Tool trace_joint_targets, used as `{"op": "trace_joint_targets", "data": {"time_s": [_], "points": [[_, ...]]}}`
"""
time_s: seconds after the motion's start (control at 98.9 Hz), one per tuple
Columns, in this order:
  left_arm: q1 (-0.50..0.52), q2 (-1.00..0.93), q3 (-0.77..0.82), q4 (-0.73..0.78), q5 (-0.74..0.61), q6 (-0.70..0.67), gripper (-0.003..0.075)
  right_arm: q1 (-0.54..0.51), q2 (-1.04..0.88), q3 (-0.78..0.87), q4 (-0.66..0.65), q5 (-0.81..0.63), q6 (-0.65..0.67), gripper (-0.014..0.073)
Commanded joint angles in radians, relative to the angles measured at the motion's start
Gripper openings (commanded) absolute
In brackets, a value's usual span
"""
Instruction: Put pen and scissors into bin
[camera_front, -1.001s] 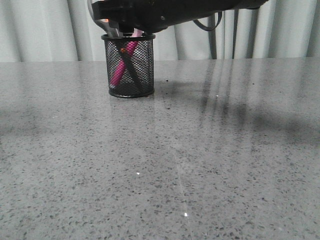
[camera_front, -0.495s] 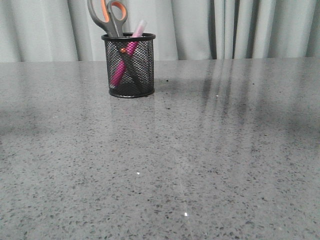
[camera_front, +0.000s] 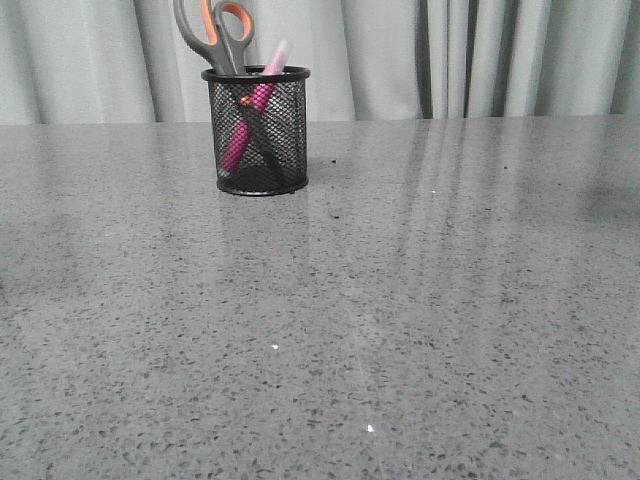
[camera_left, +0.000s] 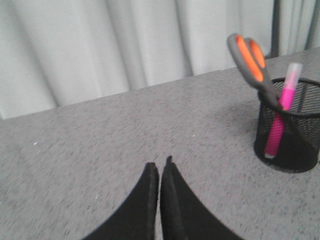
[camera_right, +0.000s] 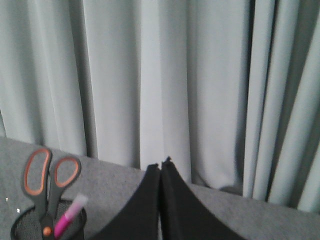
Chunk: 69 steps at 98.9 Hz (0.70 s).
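The black mesh bin (camera_front: 256, 130) stands at the far left of the table. Inside it the pink pen (camera_front: 252, 115) leans with its whitish cap above the rim, and the scissors (camera_front: 212, 35) stand blades down, their orange-lined handles sticking out. The left wrist view shows the bin (camera_left: 292, 131), pen (camera_left: 281, 117) and scissors (camera_left: 250, 57) off to one side of my left gripper (camera_left: 160, 165), which is shut and empty over the table. My right gripper (camera_right: 161, 164) is shut and empty, facing the curtain, with the scissors (camera_right: 46, 182), pen (camera_right: 68, 216) and bin (camera_right: 22, 230) beside it.
A grey speckled table (camera_front: 400, 300) stretches forward from the bin. Pale grey curtains (camera_front: 480, 55) hang along its far edge. No arm shows in the front view.
Earlier a dark arm hung over the bin in the front view. It has drawn away out of the frame, leaving the scissors and pen standing in the bin.
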Motion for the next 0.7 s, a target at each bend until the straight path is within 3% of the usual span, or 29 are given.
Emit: {"op": "trace_joint_targets", "data": {"time_s": [0.0,0.354,0.687], "points": [[0.003,-0.091,0.030,-0.032,-0.047,-0.010,-0.0019,-0.011,-0.133,0.124,-0.035,-0.114,-0.008,-0.0067],[0.003,-0.522,0.260,-0.103,-0.126,-0.010,-0.0019,-0.011,-0.509,0.587,-0.028,-0.184,-0.008,-0.0067],[0.003,-0.723,0.378,-0.174,-0.151,-0.010,-0.0019,-0.011,-0.683,0.727,0.089,-0.177,-0.008,-0.0067]]}}
